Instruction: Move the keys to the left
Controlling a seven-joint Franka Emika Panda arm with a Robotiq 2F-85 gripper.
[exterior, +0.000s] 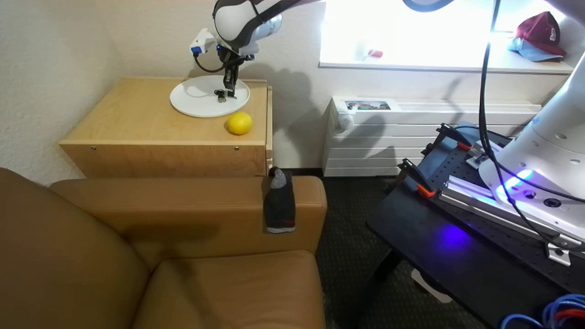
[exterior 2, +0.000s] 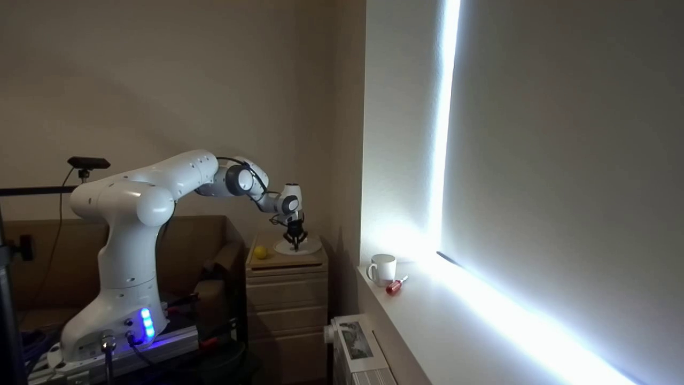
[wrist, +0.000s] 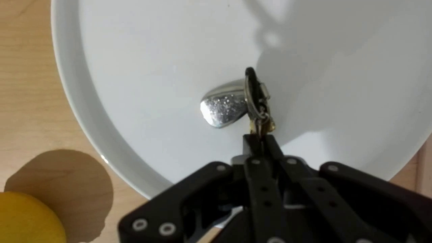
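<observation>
The keys are a small clump with a silver fob, a dark ring and brass-coloured parts; they show in the wrist view and as a dark clump in an exterior view. My gripper is shut on a brass-coloured part of the keys, with the fob hanging to the left of the fingertips. The gripper points down at the right part of the white plate. Whether the keys touch the plate is hard to tell. In an exterior view the gripper is over the plate, and the keys are too small to make out.
A lemon lies on the wooden cabinet in front of the plate; it also shows in the wrist view. A wall stands behind the cabinet. A brown sofa with a dark sock stands in front.
</observation>
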